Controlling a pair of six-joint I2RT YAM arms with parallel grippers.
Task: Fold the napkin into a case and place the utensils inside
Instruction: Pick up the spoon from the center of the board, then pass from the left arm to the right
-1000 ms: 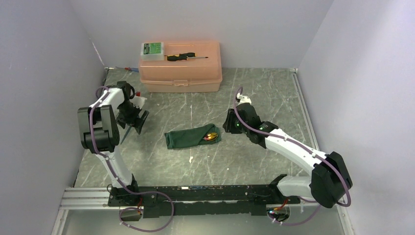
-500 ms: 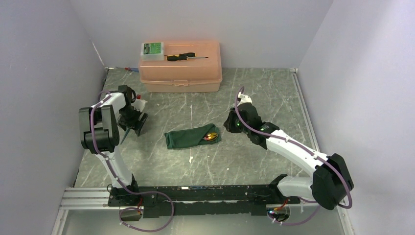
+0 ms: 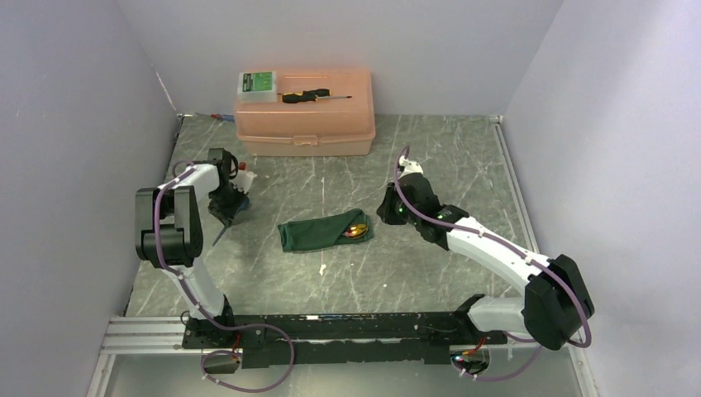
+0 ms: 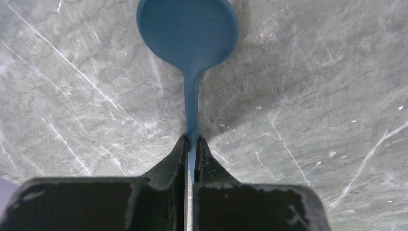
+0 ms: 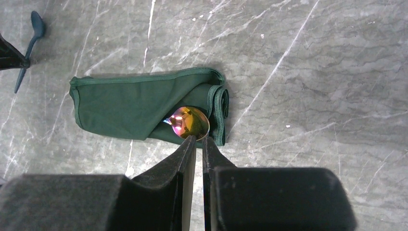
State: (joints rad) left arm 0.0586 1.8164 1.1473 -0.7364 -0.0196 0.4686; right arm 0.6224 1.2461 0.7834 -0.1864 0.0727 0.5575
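Left gripper (image 4: 192, 144) has just closed on the blue spoon (image 4: 188, 29).
You see the right gripper (image 5: 199, 142) narrowed, holding nothing; next, it opens again.

Both arms are white shells with chunky black joint housings, a purple cable looping along each. The left gripper (image 3: 227, 207) and right gripper (image 3: 386, 208) are matte black, scuffed at the edges.

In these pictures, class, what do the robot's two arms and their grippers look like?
Both arms have white links with chunky black joints and purple cables looping along them. The right arm shows a small green light near its wrist. The left gripper and the right gripper each have two black, tapering fingers with scuffed edges.
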